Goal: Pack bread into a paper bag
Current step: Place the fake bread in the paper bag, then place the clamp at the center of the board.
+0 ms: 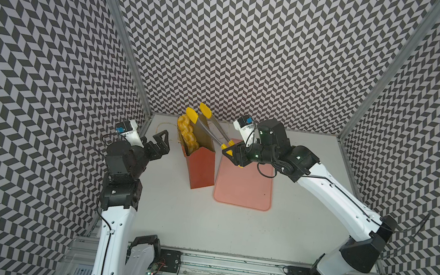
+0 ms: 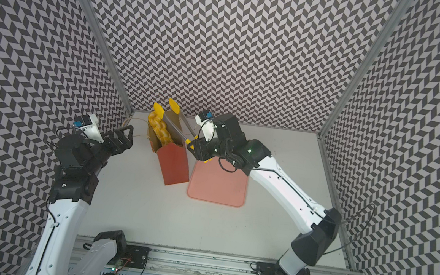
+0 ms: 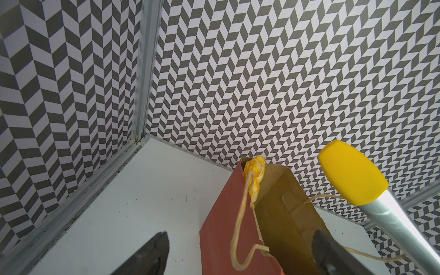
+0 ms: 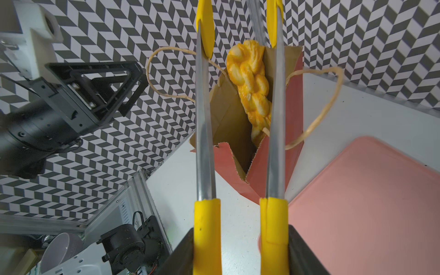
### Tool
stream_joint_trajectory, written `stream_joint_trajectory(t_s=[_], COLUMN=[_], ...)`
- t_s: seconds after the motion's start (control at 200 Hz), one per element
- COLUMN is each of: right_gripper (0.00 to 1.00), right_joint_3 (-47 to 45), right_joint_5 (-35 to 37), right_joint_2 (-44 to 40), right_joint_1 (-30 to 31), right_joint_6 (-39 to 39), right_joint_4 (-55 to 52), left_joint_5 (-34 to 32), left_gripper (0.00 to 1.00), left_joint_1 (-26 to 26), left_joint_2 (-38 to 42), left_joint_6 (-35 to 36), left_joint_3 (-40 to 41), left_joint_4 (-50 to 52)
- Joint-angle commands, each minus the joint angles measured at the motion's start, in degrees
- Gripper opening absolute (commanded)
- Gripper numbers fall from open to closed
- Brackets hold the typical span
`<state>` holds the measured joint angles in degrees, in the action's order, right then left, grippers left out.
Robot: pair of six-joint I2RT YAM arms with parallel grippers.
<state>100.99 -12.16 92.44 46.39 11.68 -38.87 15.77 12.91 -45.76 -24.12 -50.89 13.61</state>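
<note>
The braided loaf point(image 1: 188, 134) leans inside the paper bag point(image 1: 201, 170), its top end above the rim. The bag stands on the worktop point(image 1: 229, 232) just beside the pink tray point(image 1: 244, 187). Reaching in over the tray, the right hand point(image 1: 232, 153) grips the tongs point(image 1: 213, 133) by their yellow handles, tips parted above the bag's mouth. The left hand point(image 1: 162, 143) is wide open near the bag, not touching it. The right wrist view shows the loaf running deep inside; the left wrist view shows only its tip.

Bright, even light, faint shadows, wide-angle bending at the edges.
</note>
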Motion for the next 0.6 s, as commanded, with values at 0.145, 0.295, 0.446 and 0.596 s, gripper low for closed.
stream_joint_trajectory(t_s=[0.145,0.295,0.446,0.596], right_gripper=[0.50,0.50,0.50,0.48], right_joint_3=[3.75,3.97,3.56,-1.34], right_joint_5=[13.99,22.55,29.02,31.41], right_joint_2=[-6.01,-7.44,-8.46,-9.58], right_joint_1=[0.31,-0.09,-1.37,-4.72], right_joint_6=[1.62,2.73,4.40,6.86], right_joint_4=[1.22,-1.65,-4.52,-5.55], left_joint_5=[0.67,0.85,1.01,1.36], left_gripper=[0.98,0.98,0.98,0.98], left_joint_1=[0.46,0.53,0.54,0.52], left_joint_2=[0.32,0.34,0.33,0.45], left_joint_6=[-0.30,-0.31,-0.31,-0.31], left_joint_3=[0.53,0.55,0.58,0.60], left_joint_4=[-1.62,-1.62,-1.73,-1.67])
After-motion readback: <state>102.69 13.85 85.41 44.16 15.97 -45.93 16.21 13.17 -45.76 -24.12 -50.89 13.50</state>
